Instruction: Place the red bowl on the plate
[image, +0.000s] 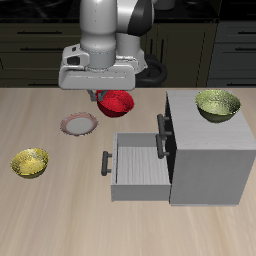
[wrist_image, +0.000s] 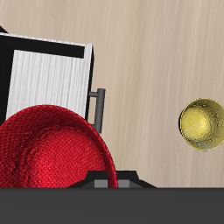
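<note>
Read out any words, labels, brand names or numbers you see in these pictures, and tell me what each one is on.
There is no readable text in either view.
The red bowl, the plate, the two yellow-green bowls and the grey drawer cabinet carry no lettering.
The robot's grey casing shows no legible marking.

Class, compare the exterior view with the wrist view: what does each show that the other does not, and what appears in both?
Only the exterior view shows the plate, the yellow-green bowl on top of the cabinet, the whole cabinet, the robot arm and the dark cupboards behind the table.

Only the wrist view shows the red bowl's textured inside from close above.

Both show the red bowl at the gripper, the open drawer with its handle, the yellow-green bowl on the table, and the wooden table.
</note>
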